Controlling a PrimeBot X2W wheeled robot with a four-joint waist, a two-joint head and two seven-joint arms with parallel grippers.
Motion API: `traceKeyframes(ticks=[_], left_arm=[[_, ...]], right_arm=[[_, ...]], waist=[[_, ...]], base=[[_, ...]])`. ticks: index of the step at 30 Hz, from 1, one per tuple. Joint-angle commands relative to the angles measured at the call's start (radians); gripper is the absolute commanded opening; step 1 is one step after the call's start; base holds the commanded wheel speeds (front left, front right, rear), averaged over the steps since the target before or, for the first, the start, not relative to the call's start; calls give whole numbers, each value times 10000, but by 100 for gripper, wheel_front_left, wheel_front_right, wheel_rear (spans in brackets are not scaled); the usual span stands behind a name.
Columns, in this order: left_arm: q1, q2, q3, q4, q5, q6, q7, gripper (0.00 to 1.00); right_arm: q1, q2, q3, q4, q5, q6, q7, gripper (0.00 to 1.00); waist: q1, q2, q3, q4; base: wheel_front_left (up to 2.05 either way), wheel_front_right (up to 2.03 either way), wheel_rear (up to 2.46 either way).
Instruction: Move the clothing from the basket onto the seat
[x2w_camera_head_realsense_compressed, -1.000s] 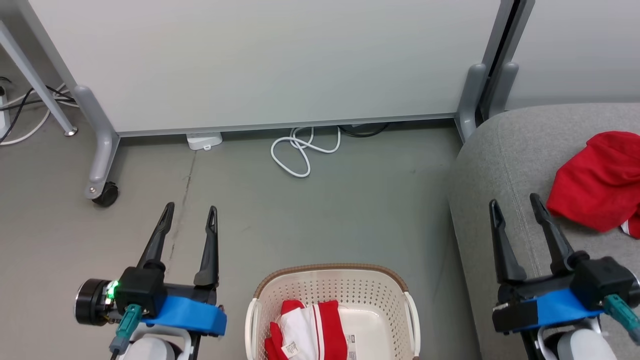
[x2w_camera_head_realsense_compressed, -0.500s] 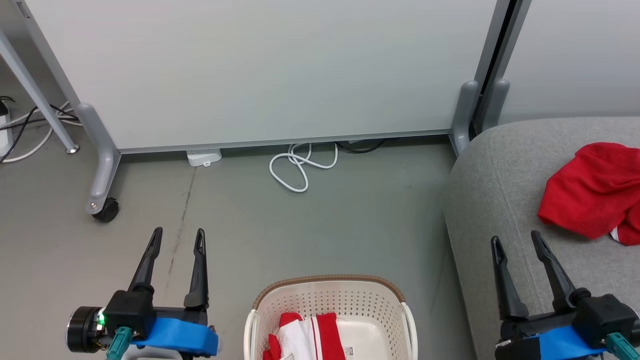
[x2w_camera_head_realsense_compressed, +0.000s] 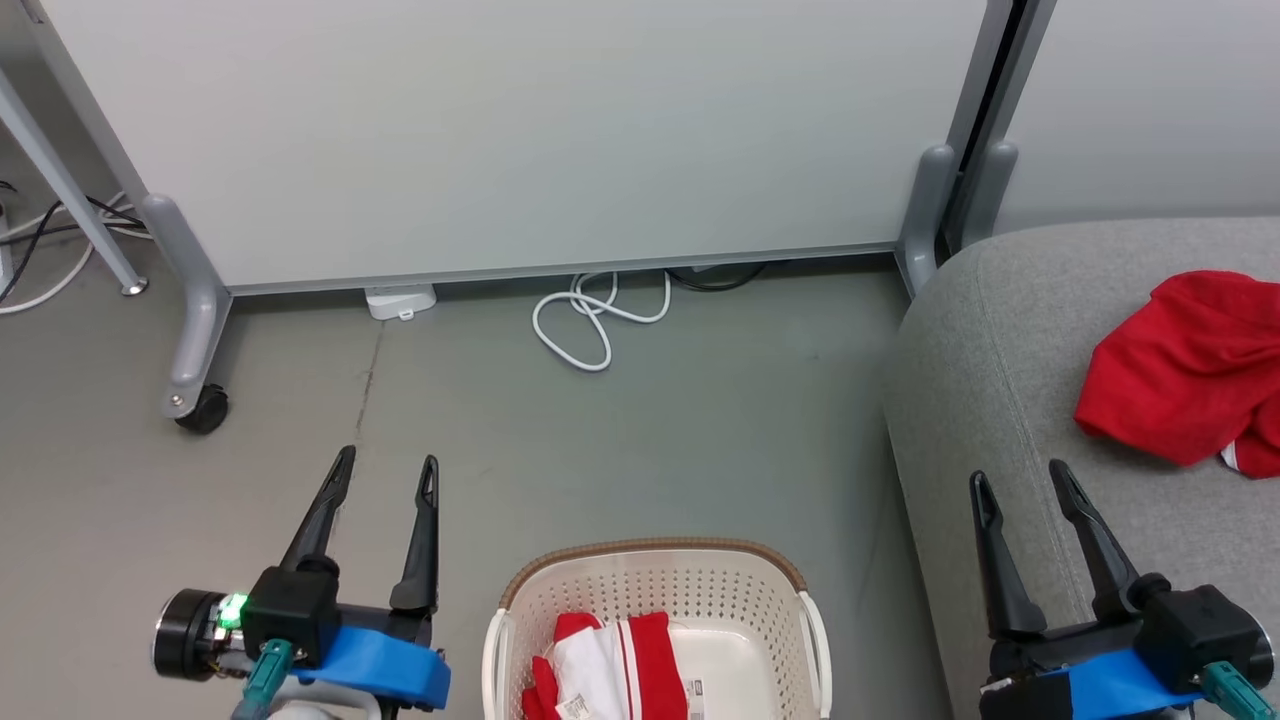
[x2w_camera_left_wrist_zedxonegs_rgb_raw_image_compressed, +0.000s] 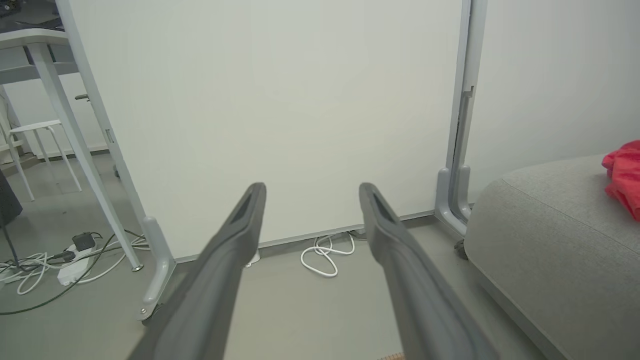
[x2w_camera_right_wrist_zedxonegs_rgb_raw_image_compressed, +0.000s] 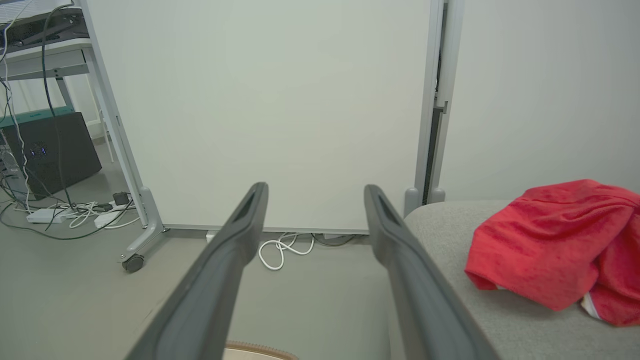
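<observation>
Both spread wide, empty (pointing forward) | left hand beside basket | right hand over seat

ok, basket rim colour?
Brown woven-look rim on a cream-white basket; clearest in the head view.

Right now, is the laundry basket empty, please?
Not empty: a red-and-white garment lies inside the laundry basket.

Beyond our dark-fingered right gripper we see a bright red garment on the light grey seat. Between it and our left gripper sits the cream-white perforated basket, brown woven-look rim, holding red clothing with white stripes. The floor is grey-green.
</observation>
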Motion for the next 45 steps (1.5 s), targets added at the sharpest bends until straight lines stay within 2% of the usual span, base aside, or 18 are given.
traceKeyframes(ticks=[1,10,25,26,39,45], left_arm=[[-324,93,-158,109,125,-85,-26,100],[-1655,506,-1245,1134,441,-349,-27,100],[-4590,1352,-4371,4475,313,-408,-27,100],[-4590,1352,-4371,4475,313,-408,-27,100],[-6927,1923,-7868,8330,-120,-409,25,100],[-7814,2077,-9536,9432,-644,-409,463,100]], right_arm=[[-181,11,51,-39,39,1,-6,100],[-946,7,481,-144,-24,1,-6,100],[-2842,6,1268,-551,-86,1,-5,100],[-2842,6,1268,-551,-86,1,-5,100],[-4191,5,2015,-1103,176,1,-5,100],[-4646,7,2222,-1388,340,1,-5,100]], waist=[[0,-1,122,-45],[0,-1,1193,-629],[0,-1,3934,-1907],[0,-1,3934,-1907],[0,-1,6292,-2834],[0,-1,7372,-3047]], base=[[0,0,0],[0,0,0],[0,0,0],[0,0,0],[0,0,0],[0,0,0]])
